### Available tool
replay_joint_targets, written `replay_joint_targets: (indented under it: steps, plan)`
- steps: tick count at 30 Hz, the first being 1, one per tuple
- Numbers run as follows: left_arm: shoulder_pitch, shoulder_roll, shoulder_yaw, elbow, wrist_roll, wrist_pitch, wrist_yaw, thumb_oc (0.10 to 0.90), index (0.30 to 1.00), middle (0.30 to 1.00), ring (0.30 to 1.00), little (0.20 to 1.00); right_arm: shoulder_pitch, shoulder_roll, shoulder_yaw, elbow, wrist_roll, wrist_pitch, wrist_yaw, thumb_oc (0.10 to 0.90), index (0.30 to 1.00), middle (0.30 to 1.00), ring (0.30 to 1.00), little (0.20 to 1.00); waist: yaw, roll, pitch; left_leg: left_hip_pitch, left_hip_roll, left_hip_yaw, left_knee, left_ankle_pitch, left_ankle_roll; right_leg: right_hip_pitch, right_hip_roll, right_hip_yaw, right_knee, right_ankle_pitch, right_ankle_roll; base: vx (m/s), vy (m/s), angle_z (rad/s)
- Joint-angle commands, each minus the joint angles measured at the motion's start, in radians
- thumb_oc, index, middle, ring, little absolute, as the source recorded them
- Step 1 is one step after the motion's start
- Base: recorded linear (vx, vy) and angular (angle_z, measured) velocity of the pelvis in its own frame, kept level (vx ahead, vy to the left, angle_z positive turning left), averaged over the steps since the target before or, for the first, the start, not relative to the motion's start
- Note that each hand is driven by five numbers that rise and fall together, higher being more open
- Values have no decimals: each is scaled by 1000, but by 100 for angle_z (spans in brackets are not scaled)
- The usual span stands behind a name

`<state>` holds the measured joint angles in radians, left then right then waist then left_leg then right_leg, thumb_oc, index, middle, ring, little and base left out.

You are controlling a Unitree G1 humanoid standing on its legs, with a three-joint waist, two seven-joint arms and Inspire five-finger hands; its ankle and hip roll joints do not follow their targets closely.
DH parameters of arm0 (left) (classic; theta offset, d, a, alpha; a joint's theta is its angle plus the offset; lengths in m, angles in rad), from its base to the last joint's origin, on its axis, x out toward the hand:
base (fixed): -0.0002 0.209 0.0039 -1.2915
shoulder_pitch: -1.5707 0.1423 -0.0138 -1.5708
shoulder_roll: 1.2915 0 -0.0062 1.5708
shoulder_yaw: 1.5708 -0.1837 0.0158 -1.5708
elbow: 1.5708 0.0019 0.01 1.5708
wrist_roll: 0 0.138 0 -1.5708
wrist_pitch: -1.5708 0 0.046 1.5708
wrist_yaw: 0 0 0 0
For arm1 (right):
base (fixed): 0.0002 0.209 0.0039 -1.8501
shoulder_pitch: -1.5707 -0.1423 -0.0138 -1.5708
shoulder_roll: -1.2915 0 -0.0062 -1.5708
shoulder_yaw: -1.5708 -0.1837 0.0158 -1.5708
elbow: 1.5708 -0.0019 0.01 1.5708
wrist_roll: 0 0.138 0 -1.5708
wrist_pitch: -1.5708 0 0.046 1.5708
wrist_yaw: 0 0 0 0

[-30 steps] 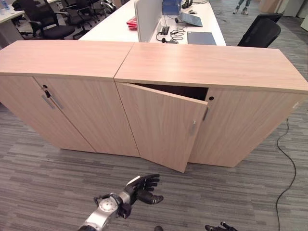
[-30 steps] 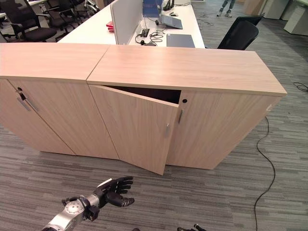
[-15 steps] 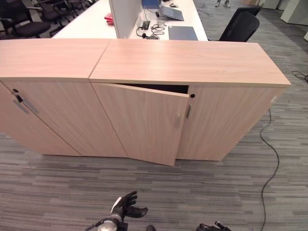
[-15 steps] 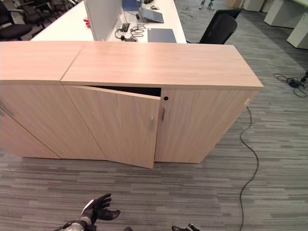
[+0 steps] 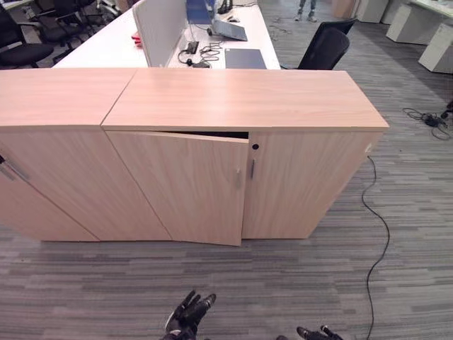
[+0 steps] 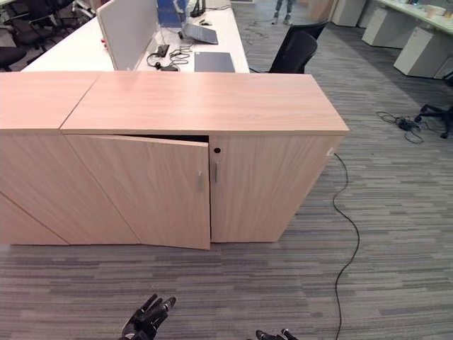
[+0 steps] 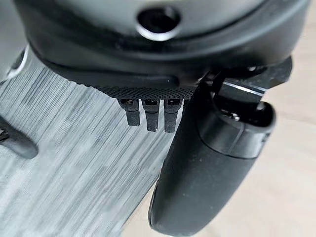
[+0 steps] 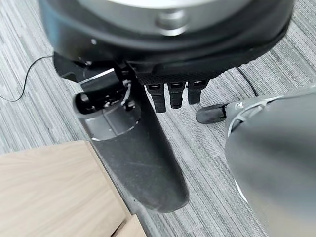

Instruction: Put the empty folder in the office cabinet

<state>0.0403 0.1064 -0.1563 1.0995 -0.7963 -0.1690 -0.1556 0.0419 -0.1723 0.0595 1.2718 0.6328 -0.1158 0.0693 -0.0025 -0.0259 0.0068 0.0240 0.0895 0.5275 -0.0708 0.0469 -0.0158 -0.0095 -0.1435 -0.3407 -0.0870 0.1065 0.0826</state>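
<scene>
Office cabinet (image 5: 233,142): light wood, low and wide, stands on grey striped carpet (image 5: 297,283). No folder to be seen in either hand or on the cabinet top. Its left door (image 5: 177,188) hangs ajar, swung out a little at the handle side, w/ a dark gap along the top edge; inside too dark to read. Right door (image 5: 304,180) is closed flush. Slim metal handles sit near the seam where the two doors meet, small dark keyhole (image 5: 255,146) just above them. Cabinet top is plain wood.

Left hand (image 5: 185,316) is low at the near edge of the head view, over carpet, well apart from the cabinet front. Fingers spread and roughly straight, holding nothing, touching nothing. In its own wrist view the fingers (image 7: 148,114) point straight out over carpet, thumb (image 7: 207,168) standing free beside them, wood surface past it.

Right hand (image 5: 315,333) barely shows at the bottom edge of the head view, also over carpet. Wrist view: fingers (image 8: 173,94) straight, thumb (image 8: 133,153) free, nothing between them, corner of wood panel near the thumb.

A second matching cabinet (image 5: 49,142) abuts on the left, doors closed. Behind both: white desk (image 5: 170,42) w/ a divider panel (image 5: 159,21), laptop (image 5: 230,30), dark pad (image 5: 244,58), and black office chair (image 5: 322,46) to the right. A person's legs (image 5: 306,8) show far back.
</scene>
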Motion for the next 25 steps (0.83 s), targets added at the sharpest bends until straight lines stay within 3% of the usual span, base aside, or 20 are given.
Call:
replay_joint_targets:
  steps: [1, 8, 19, 25]
  plan:
    - [-92, -18, -20, 21, 84, -29, -43, 800, 900, 900, 900, 900, -76, -20, 18, 32, 1, -38, 11, 800, 900, 900, 900, 900, 3, 18, 5, 20, 38, -17, -16, -11, -75, 51, 27, -47, 10, -94, 37, 37, -27, -20]
    - [-118, -43, -34, 57, 85, -14, -39, 800, 900, 900, 900, 900, -88, -7, 47, 49, -45, -25, 3, 800, 900, 900, 900, 900, -10, 24, -9, 39, 50, -6, -16, -18, -80, 65, 39, -45, 11, -100, 27, 24, -13, -6]
    - [-93, -10, 16, 111, 178, -29, 16, 800, 900, 900, 900, 900, -77, -23, 18, 77, -51, -24, -5, 800, 900, 900, 900, 900, 4, 29, -6, 41, 47, -17, -16, -22, -79, 73, 39, -53, 9, -104, 24, 4, -2, -2]
    - [-93, -15, -16, 99, 210, -35, 12, 800, 900, 900, 900, 900, -77, -22, 23, 77, -53, -24, -3, 800, 900, 900, 900, 900, 6, 32, -6, 42, 46, -21, -16, -22, -79, 78, 37, -56, 9, -106, 23, 0, 0, 0]
